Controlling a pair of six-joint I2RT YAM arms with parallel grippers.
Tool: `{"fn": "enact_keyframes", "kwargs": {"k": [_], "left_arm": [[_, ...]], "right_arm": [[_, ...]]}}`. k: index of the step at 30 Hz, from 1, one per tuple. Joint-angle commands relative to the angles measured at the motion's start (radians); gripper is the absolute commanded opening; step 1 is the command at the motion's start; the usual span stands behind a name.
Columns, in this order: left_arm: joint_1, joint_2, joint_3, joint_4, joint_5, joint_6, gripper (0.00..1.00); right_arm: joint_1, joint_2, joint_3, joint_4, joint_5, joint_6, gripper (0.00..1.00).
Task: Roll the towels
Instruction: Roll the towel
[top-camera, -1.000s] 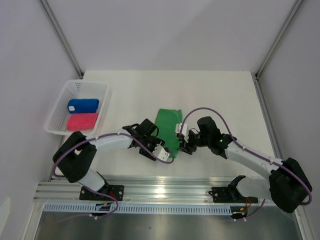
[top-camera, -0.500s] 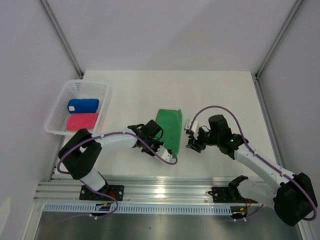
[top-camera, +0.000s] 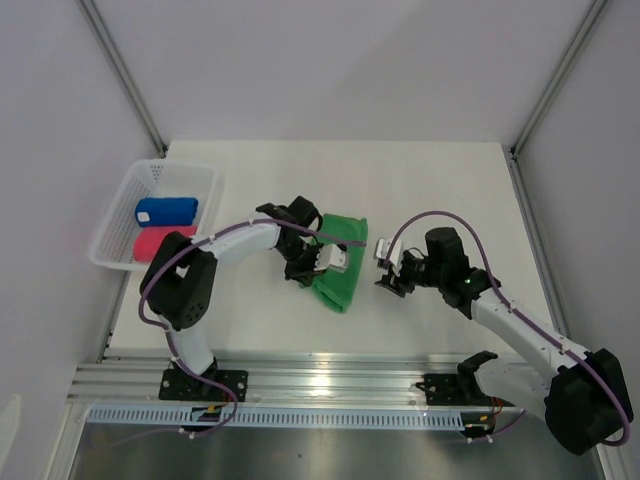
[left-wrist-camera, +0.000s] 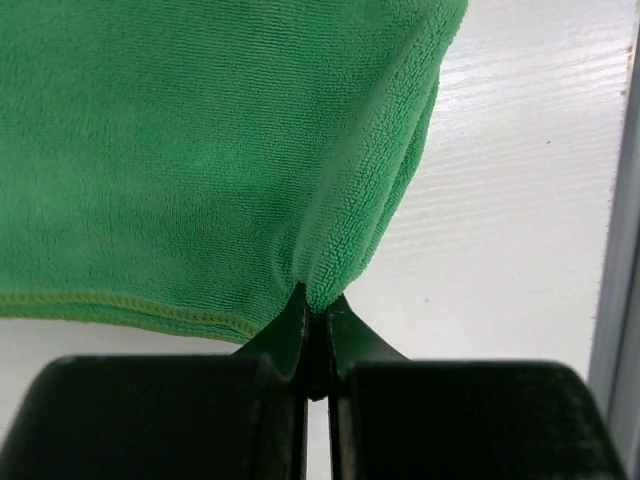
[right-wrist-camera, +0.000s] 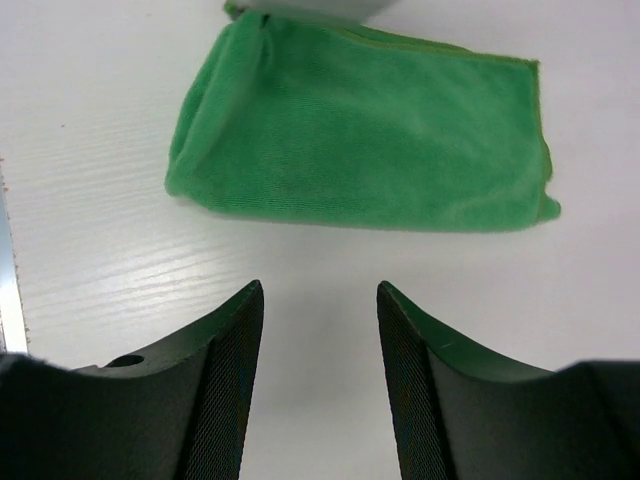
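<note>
The left gripper (left-wrist-camera: 316, 303) has swung onto the folded bright green microfibre towel (top-camera: 338, 288) at mid-table and now pinches its folded edge with jaws together, while the right gripper (right-wrist-camera: 320, 330) has drawn back beside it, jaws apart and empty, so rolling looks ready to start.

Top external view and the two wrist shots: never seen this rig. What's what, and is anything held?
Two robot arms are bolted at the near edge of a white table. The top view looks down from above and behind them. The other two pictures each come from a camera on one wrist, looking past its own fingers. On the table lie a folded green towel and, at the left edge, a white basket holding a rolled blue towel and a rolled pink towel. The left end effector is shut on a fold at the green towel's edge. The right end effector is open beside that towel, holding nothing.
</note>
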Motion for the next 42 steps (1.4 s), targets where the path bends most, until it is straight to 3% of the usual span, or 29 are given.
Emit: {"fn": "enact_keyframes", "kwargs": {"k": [1,10,24,36,42], "left_arm": [[0.029,0.012,0.060,-0.138,0.121,-0.062,0.01],[0.079,0.073,0.186,-0.251,0.203,-0.100,0.01],[0.098,0.110,0.195,-0.257,0.244,-0.119,0.01],[0.113,0.128,0.187,-0.270,0.256,-0.114,0.00],[0.113,0.133,0.184,-0.274,0.265,-0.119,0.01]], "right_arm": [[0.064,0.023,-0.006,0.025,-0.009,-0.155,0.53],[0.269,0.090,-0.052,0.135,0.147,-0.358,0.55],[0.420,0.317,-0.115,0.465,0.304,-0.234,0.59],[0.517,0.378,-0.173,0.526,0.339,-0.174,0.59],[0.520,0.437,-0.169,0.638,0.410,-0.129,0.59]]}}
